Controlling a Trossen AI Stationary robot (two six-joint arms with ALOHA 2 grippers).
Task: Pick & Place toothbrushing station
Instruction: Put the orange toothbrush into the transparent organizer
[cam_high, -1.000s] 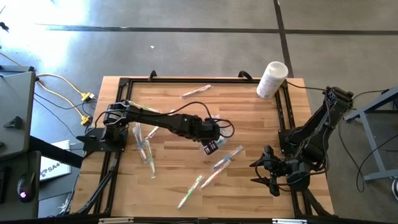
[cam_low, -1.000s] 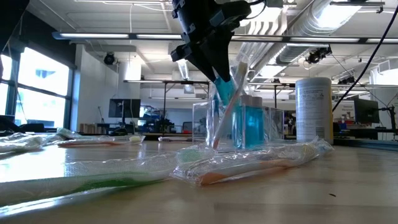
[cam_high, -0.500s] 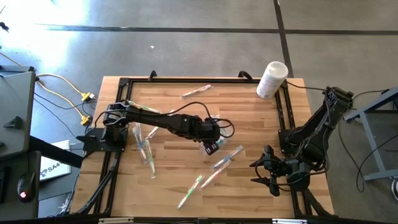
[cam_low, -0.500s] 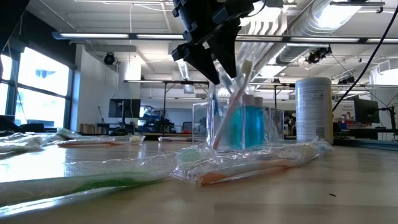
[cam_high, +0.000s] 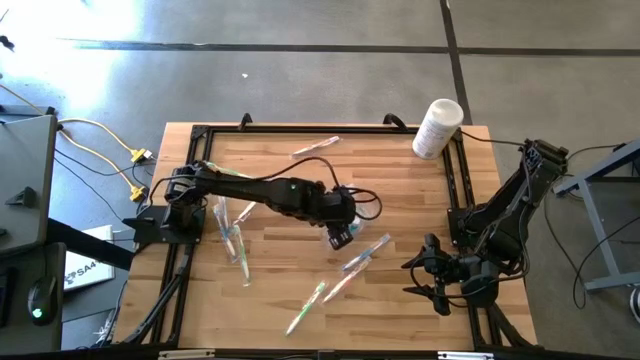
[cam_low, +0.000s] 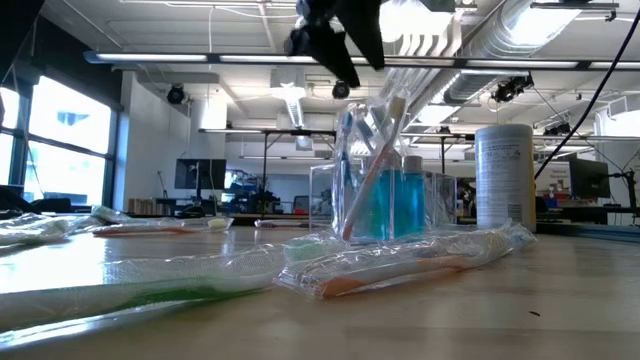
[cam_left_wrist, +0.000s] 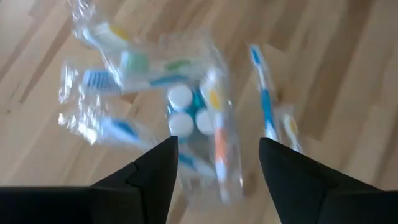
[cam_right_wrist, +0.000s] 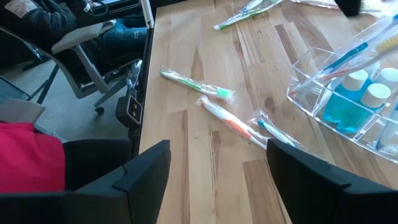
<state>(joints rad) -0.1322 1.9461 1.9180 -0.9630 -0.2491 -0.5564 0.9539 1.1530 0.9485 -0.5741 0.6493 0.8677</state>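
A clear holder (cam_low: 385, 205) stands on the table near its middle. In it are teal bottles with white caps (cam_left_wrist: 186, 118) and several toothbrushes (cam_low: 375, 150) that lean against its rim. My left gripper (cam_left_wrist: 217, 146) hangs open straight above the holder (cam_high: 345, 236), clear of the brushes, and shows at the low view's top (cam_low: 340, 30). Wrapped toothbrushes lie flat on the wood (cam_high: 365, 252) (cam_high: 305, 305) (cam_high: 315, 146). My right gripper (cam_high: 410, 277) waits open near the table's right edge.
A white canister (cam_high: 437, 127) stands at the far right corner. More wrapped brushes (cam_high: 232, 235) lie by the left arm's base. A black rail frame (cam_high: 455, 190) borders the tabletop. Bare wood shows between the holder and the far edge.
My left gripper has opened and let go of a teal bottle it held in the holder, then gone straight up. The bottle now stands in the holder with the others.
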